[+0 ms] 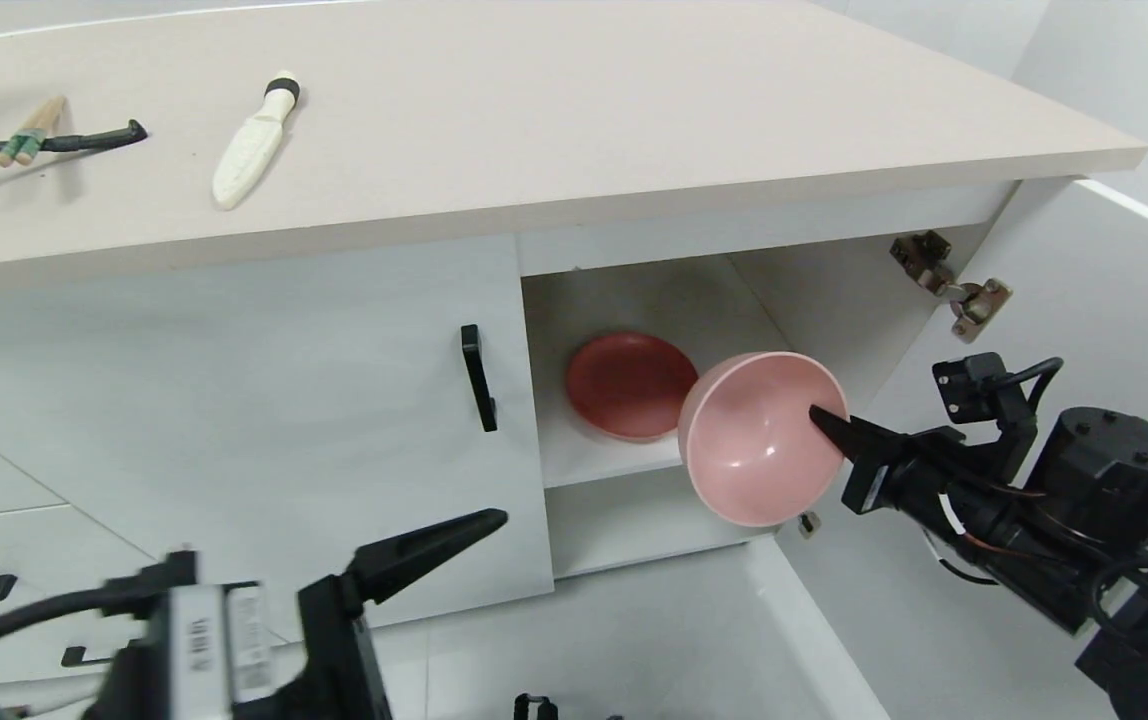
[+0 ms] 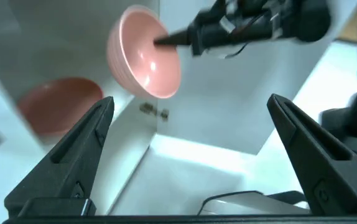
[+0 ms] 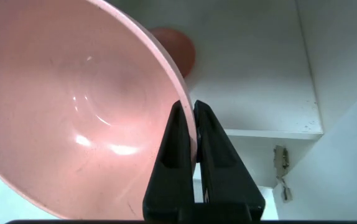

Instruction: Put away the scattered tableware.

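– Right gripper is clamping shut on the rim of the pink bowl, one finger sitting inside the wall and one outside. Logging surroundings, largest first?

– Go. Bench is running across the top. The cabinet under it is standing with its right door swung wide, exposing the shelf.

– Why is the bowl hanging on its side?

– Judgement: a side pinch on the rim is tipping it, mouth facing the robot. That is keeping the arm outside the cabinet while the bowl is going in first.

– Position relative to the gripper?

– Bowl is projecting from the fingertips toward the opening, hanging just in front of the shelf edge and resting on nothing. The red plate is lying on the shelf, farther in and to the bowl's left.

– Left gripper?

– Hanging low before the closed left door, fingers spread, carrying nothing.

– Smaller items?

– White knife and wooden sticks, probably chopsticks, are lying on the bench, well apart from both grippers.
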Available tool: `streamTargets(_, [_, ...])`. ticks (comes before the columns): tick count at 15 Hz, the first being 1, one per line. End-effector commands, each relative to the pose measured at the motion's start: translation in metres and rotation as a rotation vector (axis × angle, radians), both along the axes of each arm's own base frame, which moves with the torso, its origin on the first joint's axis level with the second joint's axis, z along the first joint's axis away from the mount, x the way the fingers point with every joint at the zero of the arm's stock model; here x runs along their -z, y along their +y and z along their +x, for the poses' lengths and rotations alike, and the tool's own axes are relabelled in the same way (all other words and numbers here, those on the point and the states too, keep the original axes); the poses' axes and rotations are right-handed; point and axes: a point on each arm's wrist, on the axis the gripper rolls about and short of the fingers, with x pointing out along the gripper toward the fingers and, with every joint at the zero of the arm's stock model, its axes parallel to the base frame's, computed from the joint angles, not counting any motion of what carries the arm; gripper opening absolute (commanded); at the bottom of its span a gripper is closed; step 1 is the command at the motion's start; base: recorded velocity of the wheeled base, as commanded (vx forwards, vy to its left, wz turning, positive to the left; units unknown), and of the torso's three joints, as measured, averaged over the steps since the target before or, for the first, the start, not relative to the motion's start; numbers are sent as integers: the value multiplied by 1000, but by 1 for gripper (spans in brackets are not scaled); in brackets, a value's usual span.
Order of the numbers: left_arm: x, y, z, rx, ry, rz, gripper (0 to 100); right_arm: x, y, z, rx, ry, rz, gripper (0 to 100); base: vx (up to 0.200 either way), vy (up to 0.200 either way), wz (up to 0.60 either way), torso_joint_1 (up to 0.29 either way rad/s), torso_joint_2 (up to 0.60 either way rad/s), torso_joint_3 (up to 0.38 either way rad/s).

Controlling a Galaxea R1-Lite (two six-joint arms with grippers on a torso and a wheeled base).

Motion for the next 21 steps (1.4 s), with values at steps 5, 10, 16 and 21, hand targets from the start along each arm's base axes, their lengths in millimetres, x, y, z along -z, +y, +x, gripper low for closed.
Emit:
streamTargets(5, [-31, 89, -33, -162, -124, -158, 100, -10, 8, 11, -15, -40, 15, 0, 0, 0, 0, 0, 0, 0])
streamTargets(10, [-5, 130, -45, -486, -25, -11, 100, -17, 28, 27, -43, -14, 1, 0, 0, 0, 0, 0, 0, 0])
streamTargets(16, [43, 155, -79, -718, 174, 121, 100, -6, 34, 40, -10, 22, -19, 0, 0, 0, 0, 0, 0, 0])
streamTargets(21, [62, 159, -91, -753, 199, 208, 100, 6, 43, 65, -7, 25, -20, 0, 0, 0, 0, 0, 0, 0])
